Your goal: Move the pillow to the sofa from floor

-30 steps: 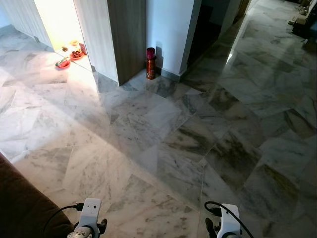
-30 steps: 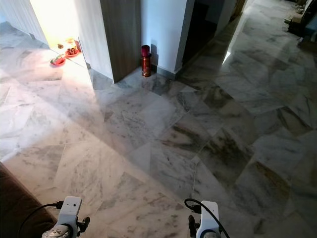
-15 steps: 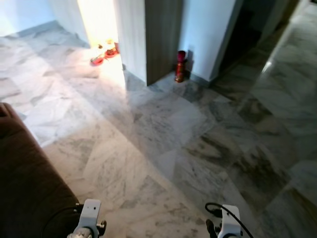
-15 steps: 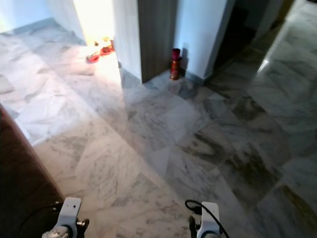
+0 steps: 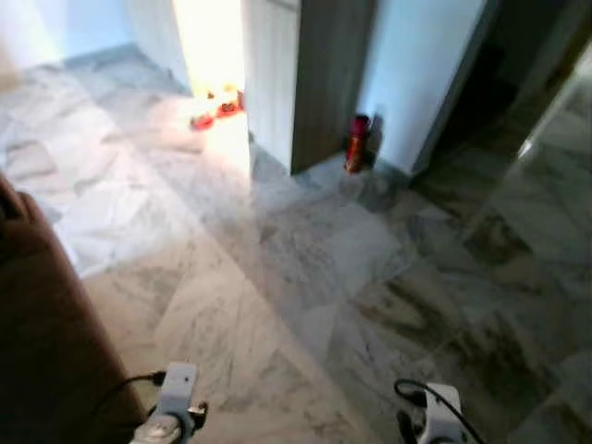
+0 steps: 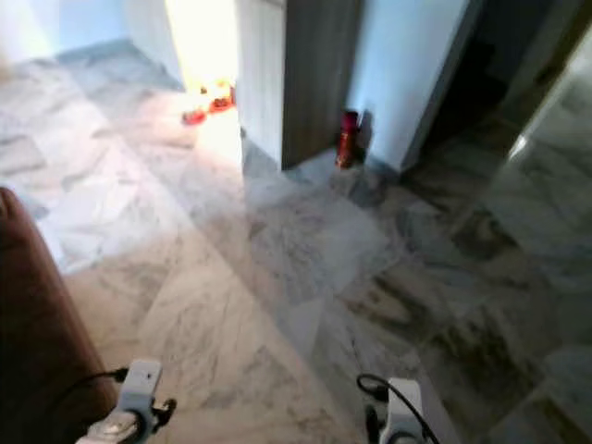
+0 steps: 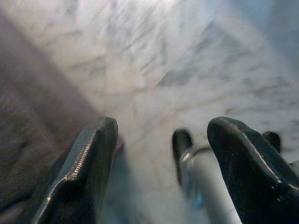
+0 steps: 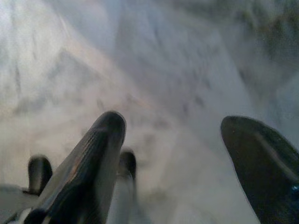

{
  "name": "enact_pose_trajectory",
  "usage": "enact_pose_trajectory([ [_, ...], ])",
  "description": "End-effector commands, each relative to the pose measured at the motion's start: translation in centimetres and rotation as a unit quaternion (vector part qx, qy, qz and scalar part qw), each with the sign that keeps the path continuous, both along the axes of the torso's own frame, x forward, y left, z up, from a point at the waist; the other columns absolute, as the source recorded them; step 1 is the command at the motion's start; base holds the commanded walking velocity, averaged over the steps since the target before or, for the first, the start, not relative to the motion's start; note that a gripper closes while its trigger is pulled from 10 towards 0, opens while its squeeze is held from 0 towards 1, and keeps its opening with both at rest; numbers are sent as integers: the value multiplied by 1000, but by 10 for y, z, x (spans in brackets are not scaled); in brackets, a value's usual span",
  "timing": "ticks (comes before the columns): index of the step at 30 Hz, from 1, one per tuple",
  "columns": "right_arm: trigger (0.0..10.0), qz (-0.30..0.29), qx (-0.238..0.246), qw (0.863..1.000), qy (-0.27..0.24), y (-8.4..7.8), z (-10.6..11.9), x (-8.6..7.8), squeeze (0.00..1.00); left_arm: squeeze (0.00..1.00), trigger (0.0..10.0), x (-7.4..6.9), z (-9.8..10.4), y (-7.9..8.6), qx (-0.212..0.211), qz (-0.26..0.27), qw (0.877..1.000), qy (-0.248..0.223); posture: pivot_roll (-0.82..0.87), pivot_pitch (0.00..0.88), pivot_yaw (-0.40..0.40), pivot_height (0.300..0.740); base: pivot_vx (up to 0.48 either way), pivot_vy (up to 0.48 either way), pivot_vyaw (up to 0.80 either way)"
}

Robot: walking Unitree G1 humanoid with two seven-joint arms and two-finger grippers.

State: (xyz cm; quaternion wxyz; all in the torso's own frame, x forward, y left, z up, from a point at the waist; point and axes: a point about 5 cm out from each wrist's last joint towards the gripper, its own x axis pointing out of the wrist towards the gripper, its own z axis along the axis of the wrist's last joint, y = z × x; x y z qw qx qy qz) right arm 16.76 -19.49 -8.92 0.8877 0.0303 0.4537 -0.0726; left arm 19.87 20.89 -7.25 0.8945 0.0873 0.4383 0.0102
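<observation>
Camera panned left; sofa [image 5: 37,324] larger; both claws open.

We see a polished marble floor [image 5: 305,277], grey-veined and glossy, catching a bright glare near the wood-grain panel [image 5: 324,83]. Beside that panel the wall [image 5: 416,74] looks smooth and matt, and a shiny red canister [image 5: 355,143] stands at its foot. The brown sofa [image 5: 42,351] looks like soft matt cloth. Our black fingers [image 7: 88,172] look like smooth, slightly glossy plastic.
</observation>
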Motion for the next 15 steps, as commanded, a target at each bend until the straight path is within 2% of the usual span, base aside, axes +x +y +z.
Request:
enact_pose_trajectory([
  [1, 10000, -3, 9, 1000, 6, 5, -3, -5, 0, 0, 10000, -8, -4, 1, 4, -4, 1000, 17, 95, 60, -60, 740, 259, 0, 0],
  [6, 10000, 13, 0, 1000, 4, 5, -2, -3, 0, 0, 10000, -8, -4, 1, 4, -3, 1000, 17, 95, 60, -60, 740, 256, 0, 0],
  [11, 10000, 10, 3, 1000, 7, 5, -2, -4, 0, 0, 10000, -8, -4, 1, 4, -4, 1000, 18, 97, 57, -61, 740, 257, 0, 724],
  [15, 10000, 6, 5, 1000, 7, 5, -3, -5, 0, 0, 10000, -8, -4, 1, 4, -4, 1000, 19, 98, 54, -60, 740, 258, 0, 0],
])
